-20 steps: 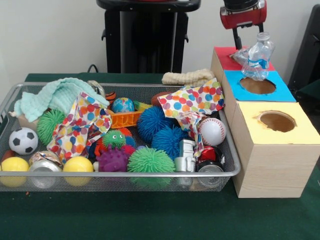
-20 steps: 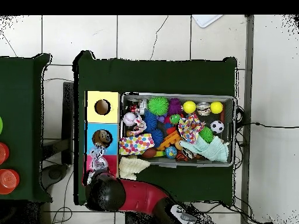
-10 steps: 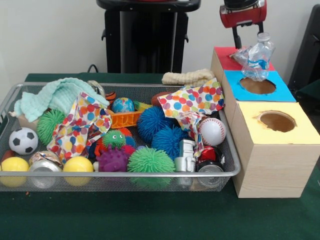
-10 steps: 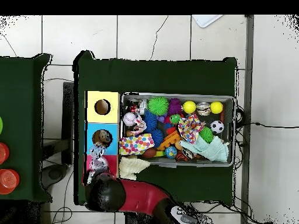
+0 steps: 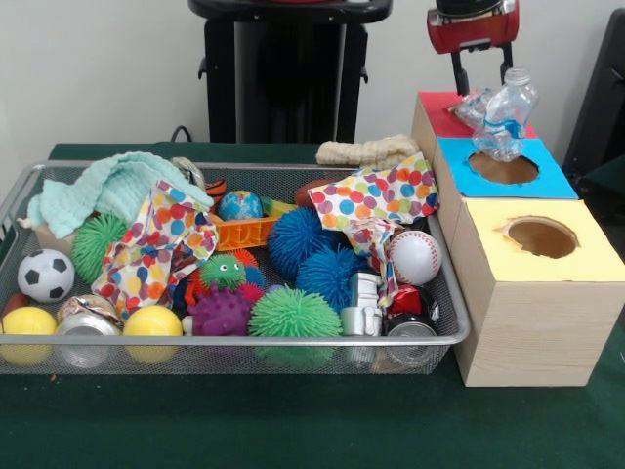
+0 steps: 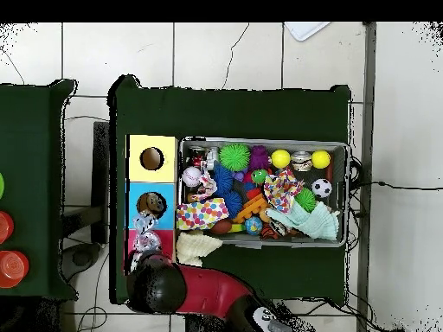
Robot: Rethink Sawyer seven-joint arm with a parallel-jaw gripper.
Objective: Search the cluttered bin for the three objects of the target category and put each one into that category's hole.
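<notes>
A clear plastic water bottle [image 5: 507,112] leans with its cap up at the far edge of the blue-surround hole [image 5: 503,168]. Its lower end is over the blue surround. It also shows in the overhead view [image 6: 144,223]. Crumpled clear plastic [image 5: 474,104] lies beside it on the red surround; I cannot tell whether it is a separate bottle. My gripper [image 5: 480,74] hangs just above, fingers apart, one finger beside the bottle's cap, holding nothing. The wire-mesh bin [image 5: 234,340] is full of toys; no other bottle shows in it.
The red-surround box [image 5: 441,115] is behind the blue one, the yellow-surround hole [image 5: 542,236] in front. A beige cloth [image 5: 366,151] lies behind the bin. The bin holds spiky balls, a baseball [image 5: 415,257], spotted cloths and metal cans [image 5: 83,324].
My gripper is still open and has barely moved. The bottle still rests at the far edge of the blue hole, tilted slightly more.
</notes>
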